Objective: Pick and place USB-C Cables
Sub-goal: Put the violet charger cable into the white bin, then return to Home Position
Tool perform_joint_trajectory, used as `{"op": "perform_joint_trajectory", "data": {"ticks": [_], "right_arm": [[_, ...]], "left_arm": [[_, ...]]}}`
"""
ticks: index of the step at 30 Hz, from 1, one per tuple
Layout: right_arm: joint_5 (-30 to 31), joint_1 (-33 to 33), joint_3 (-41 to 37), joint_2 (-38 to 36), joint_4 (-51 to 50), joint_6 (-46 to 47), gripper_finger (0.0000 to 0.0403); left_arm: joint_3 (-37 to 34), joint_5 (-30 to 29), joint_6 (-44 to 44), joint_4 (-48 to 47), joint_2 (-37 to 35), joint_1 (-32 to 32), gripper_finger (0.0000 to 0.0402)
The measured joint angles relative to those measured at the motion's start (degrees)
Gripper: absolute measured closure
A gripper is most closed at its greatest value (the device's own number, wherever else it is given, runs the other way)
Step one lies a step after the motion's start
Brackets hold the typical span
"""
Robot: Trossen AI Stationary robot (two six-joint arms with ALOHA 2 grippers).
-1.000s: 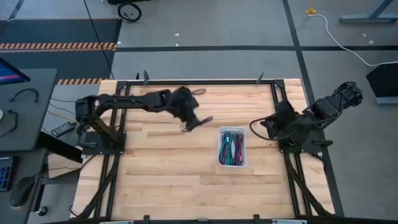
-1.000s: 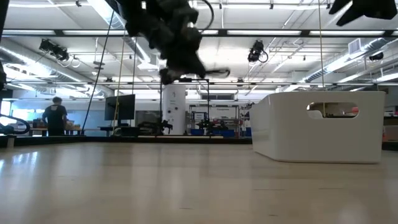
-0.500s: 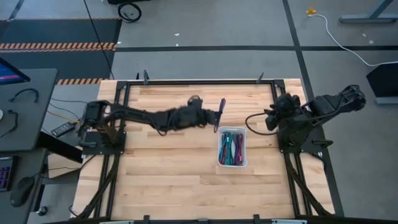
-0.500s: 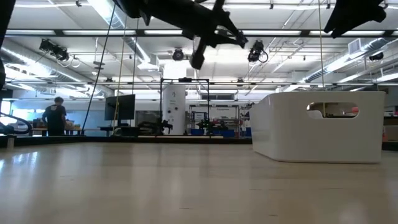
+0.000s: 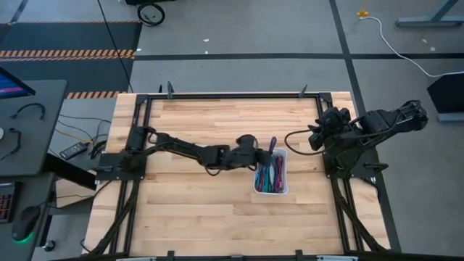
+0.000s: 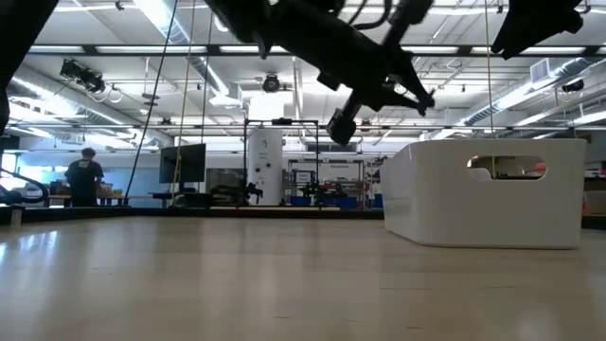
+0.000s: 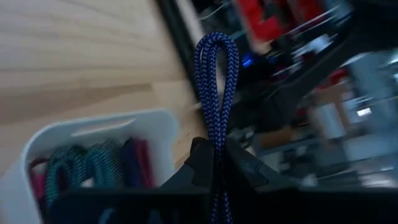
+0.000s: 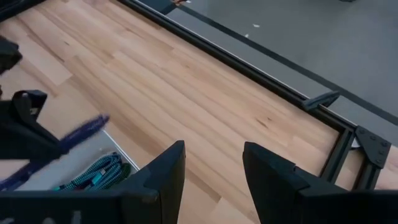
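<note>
My left gripper (image 5: 262,154) reaches across from the table's left and is shut on a blue-purple braided USB-C cable (image 5: 272,147), held in the air at the far left corner of the white tray (image 5: 283,190). The tray stands on the table with several more bundled cables (image 5: 270,174) inside, teal, purple, maroon and green. The left wrist view shows the held cable (image 7: 216,81) and the tray's cables (image 7: 93,165) beyond it. In the low view the left gripper (image 6: 379,90) hangs above the tray (image 6: 492,189). My right gripper (image 8: 211,168) is open and waits at the table's right edge (image 5: 319,135). My left gripper pinches the folded blue-purple cable between its two fingers, on its doubled strands (image 7: 216,134). The looped end (image 7: 216,46) sticks out past the fingertips. The fingers come from the table's left, slanting slightly down. The cable is lifted clear, over the tray's far left corner.
A black metal frame (image 5: 232,95) runs along the table's far edge and both sides. Bare wooden tabletop (image 5: 188,203) lies left of and nearer than the tray. Far behind the table, a person (image 6: 85,175) stands in the room.
My left gripper has swung from the far middle of the table toward the right and near edge, reaching the tray while turning about. The blue-purple cable has travelled with it, staying lifted. The right arm has moved a little toward the table's far edge.
</note>
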Motion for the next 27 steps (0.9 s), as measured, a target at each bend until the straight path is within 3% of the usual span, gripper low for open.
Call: {"op": "perform_joint_trajectory", "data": {"ticks": [7, 16, 27], "right_arm": [[0.2, 0.0, 0.0, 0.0, 0.0, -1.0, 0.0236], [1.7, 0.0, 0.0, 0.0, 0.0, -1.0, 0.0236], [0.0, 0.0, 0.0, 0.0, 0.0, 0.9, 0.0235]], "left_arm": [[10.7, 0.0, -6.3, -23.3, 2.5, -0.5, 0.0371], [11.4, 5.0, -16.3, -27.1, 5.4, -0.8, 0.0361], [11.4, 9.4, -15.7, -26.2, 6.6, 1.0, 0.0275]]}}
